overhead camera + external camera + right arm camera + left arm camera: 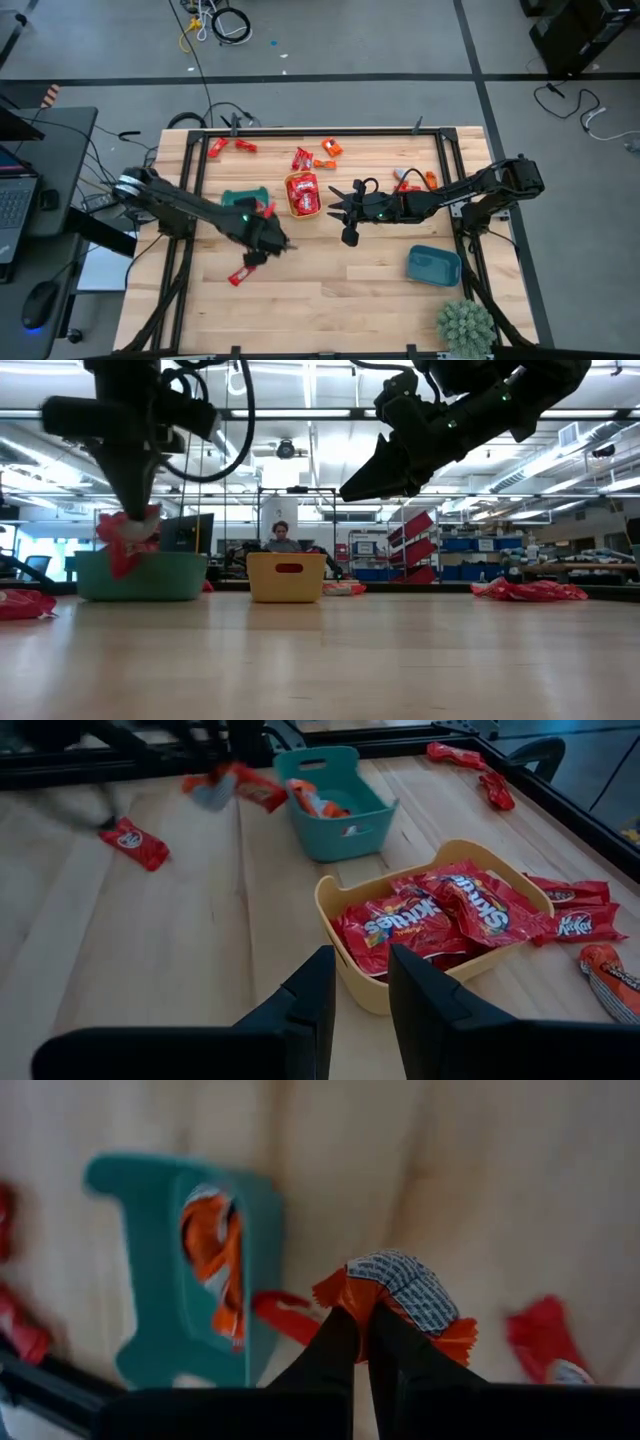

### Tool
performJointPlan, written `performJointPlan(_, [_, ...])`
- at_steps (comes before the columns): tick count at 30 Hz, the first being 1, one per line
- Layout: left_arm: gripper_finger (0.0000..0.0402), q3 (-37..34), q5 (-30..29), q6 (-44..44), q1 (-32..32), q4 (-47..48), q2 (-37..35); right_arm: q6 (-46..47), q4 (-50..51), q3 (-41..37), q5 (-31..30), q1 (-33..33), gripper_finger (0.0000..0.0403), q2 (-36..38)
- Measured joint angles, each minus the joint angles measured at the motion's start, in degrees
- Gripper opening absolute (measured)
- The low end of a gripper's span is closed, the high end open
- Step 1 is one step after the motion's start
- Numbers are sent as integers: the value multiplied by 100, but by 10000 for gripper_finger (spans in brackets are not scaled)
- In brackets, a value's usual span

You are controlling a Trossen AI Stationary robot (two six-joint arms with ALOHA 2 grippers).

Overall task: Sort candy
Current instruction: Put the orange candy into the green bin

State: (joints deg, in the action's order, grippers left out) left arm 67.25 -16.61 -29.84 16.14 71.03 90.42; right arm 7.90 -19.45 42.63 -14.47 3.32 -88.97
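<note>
Candy (400,1290) pinched in left gripper (362,1320) jaws (orange wrapper), right gripper (360,982) jaws slightly parted, three bowls.

Two bowls (303,195) (240,203) stand side by side mid-bench (380,290), each holding candy. A third bowl (433,265) sits near the right front corner. Loose candies (302,158) lie behind them; one candy (238,277) lies in front.

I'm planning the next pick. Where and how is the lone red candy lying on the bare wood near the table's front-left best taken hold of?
Grip the red candy across its narrow width at mid-body, coming straight down from above. It lies flat on the table with open wood all round, so nothing blocks a top approach, and its flat shape probably gives side-on fingers little to catch. The left tool already holds an orange candy.
</note>
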Motion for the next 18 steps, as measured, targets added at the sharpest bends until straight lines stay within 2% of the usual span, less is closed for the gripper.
performJointPlan(4, [8, -207, -89, -221, -403, 39, -511, 4, 14, 0, -3, 1, 82, 0])
performJointPlan(9, [8, -212, -95, -206, -599, -102, -964, 7, 8, 0, -3, -1, 82, 0])
performJointPlan(16, [8, -207, -147, -493, -865, -75, -1289, 7, 10, 0, -3, -1, 82, 0])
performJointPlan(18, [8, -206, 75, -526, -880, -99, -1313, 13, 13, 0, -3, 0, 82, 0])
